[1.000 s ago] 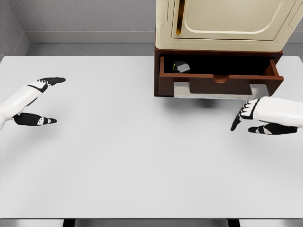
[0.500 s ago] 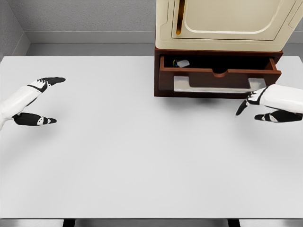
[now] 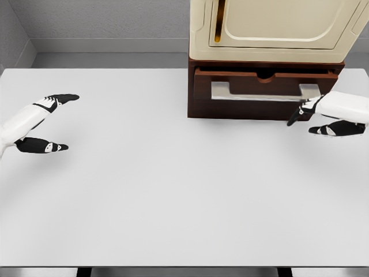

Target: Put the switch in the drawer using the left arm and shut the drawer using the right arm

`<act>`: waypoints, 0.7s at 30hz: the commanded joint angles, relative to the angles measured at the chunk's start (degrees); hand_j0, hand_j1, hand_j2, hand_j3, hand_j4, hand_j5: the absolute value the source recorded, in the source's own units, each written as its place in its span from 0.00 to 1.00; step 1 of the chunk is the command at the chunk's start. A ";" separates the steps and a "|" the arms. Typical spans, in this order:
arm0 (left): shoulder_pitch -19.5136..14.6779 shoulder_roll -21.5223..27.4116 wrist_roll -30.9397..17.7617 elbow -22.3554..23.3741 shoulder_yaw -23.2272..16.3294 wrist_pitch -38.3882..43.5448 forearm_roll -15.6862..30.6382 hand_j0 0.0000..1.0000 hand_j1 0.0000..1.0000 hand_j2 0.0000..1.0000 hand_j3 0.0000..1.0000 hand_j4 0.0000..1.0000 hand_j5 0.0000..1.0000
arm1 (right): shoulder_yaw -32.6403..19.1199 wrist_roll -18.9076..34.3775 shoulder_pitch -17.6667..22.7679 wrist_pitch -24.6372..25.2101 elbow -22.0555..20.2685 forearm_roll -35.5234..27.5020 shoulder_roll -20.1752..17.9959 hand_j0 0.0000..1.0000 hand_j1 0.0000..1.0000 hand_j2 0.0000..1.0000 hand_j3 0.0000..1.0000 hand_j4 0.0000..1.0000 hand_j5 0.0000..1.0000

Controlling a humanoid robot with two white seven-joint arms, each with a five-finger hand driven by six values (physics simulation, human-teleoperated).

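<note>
The brown drawer [image 3: 262, 98] sits under the cream cabinet [image 3: 271, 29] at the back right, pushed almost fully in, with only a thin dark gap along its top. A metal handle [image 3: 262, 92] runs across its front. The switch is hidden inside. My right hand [image 3: 314, 118] is at the drawer's right end, open, its fingertips [image 3: 295, 118] against the drawer front by the handle's right end. My left hand [image 3: 52, 122] hovers over the table's left side, open and holding nothing.
The white table [image 3: 173, 184] spreads across the view, with a grey wall behind it. The cabinet's door has a gold handle [image 3: 218, 23].
My right hand moved up and back against the drawer front, and the drawer slid in from well open to almost shut, hiding the switch. The left hand stayed still.
</note>
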 commanded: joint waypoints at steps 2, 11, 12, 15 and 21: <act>0.00 0.13 0.03 -0.02 0.00 0.11 0.45 1.00 1.00 1.00 1.00 1.00 1.00 | 0.44 -0.06 -0.09 -0.04 1.37 0.01 0.96 0.63 0.63 0.63 0.63 0.63 0.63; 0.00 0.13 0.03 -0.02 0.01 0.11 0.45 1.00 1.00 1.00 1.00 1.00 1.00 | 1.50 -0.06 -2.99 -0.04 4.62 0.01 2.71 0.63 0.63 0.63 0.63 0.63 0.63; 0.00 0.13 0.03 -0.02 0.01 0.11 0.45 1.00 1.00 1.00 1.00 1.00 1.00 | 1.94 -0.06 -3.60 -0.04 4.89 -0.08 3.24 0.63 0.63 0.63 0.63 0.63 0.63; 0.00 0.13 0.03 -0.02 0.09 0.11 0.45 1.00 1.00 1.00 1.00 1.00 1.00 | 3.34 -0.06 -5.36 -0.04 6.12 -0.08 3.94 0.63 0.63 0.63 0.63 0.63 0.63; 0.09 0.13 0.03 0.15 0.09 0.11 0.45 1.00 1.00 1.00 1.00 1.00 1.00 | 3.43 -0.06 -4.49 -0.04 3.14 -0.16 2.98 0.65 0.65 0.65 0.65 0.65 0.65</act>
